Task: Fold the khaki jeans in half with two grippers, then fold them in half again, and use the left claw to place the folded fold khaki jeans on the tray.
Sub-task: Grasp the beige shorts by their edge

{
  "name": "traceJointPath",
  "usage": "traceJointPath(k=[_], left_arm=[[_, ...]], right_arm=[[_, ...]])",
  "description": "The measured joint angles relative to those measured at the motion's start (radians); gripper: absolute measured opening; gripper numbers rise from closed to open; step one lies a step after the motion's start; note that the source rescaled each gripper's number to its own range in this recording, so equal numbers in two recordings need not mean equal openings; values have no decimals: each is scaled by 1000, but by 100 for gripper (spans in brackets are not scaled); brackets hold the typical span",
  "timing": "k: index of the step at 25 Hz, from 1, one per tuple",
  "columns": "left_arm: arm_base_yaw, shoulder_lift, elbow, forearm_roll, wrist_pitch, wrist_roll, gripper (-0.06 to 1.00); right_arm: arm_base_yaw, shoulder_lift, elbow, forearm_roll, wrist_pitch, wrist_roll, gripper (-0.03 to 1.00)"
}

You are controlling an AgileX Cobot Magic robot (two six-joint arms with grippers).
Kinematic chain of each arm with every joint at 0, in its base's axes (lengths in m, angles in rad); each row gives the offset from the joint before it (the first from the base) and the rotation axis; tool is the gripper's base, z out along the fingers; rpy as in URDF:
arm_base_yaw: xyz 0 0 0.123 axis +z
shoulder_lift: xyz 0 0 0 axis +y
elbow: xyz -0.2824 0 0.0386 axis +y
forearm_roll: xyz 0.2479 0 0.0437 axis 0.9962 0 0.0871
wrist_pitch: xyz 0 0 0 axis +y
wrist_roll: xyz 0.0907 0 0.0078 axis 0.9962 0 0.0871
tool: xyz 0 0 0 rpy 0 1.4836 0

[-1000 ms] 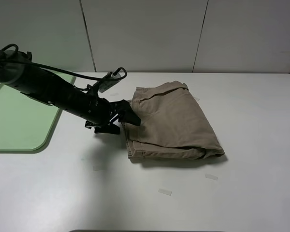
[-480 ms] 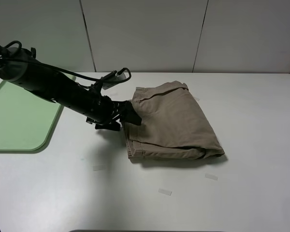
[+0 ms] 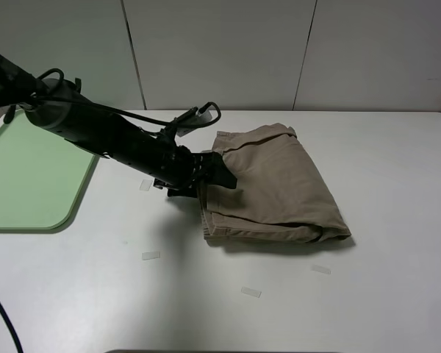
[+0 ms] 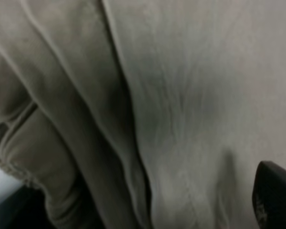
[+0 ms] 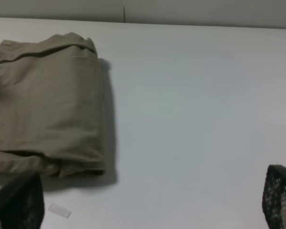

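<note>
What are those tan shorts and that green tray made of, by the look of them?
The khaki jeans look like matte woven cotton: soft folds, stitched seams, no shine. The tray looks like smooth light-green plastic, judging by its even colour, rounded corner and low moulded rim, though that is a guess from its look.

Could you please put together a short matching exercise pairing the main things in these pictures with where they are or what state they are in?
Things:
1. khaki jeans
2. tray
3. left claw
4. right gripper

Descriptions:
A. light green, at the table's left edge, nothing on it
B. fingers wide apart, over bare table beside the cloth
C. folded into a compact stack at mid-table
D. pushed into the folded stack's left edge

Pairs: 1-C, 2-A, 3-D, 4-B
</note>
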Motion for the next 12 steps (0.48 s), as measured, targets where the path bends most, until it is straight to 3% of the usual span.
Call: traceJointPath(k=[2, 4, 10, 12], left_arm=[[-12, 9, -12, -15, 0, 0, 71], [-18, 18, -16, -20, -5, 0, 58], [-20, 32, -16, -20, -20, 0, 10], [-21, 32, -16, -20, -19, 0, 6]], right_arm=[[0, 0, 0, 1, 0, 0, 100], [0, 0, 0, 1, 0, 0, 100], [0, 0, 0, 1, 0, 0, 100], [0, 0, 0, 1, 0, 0, 100]])
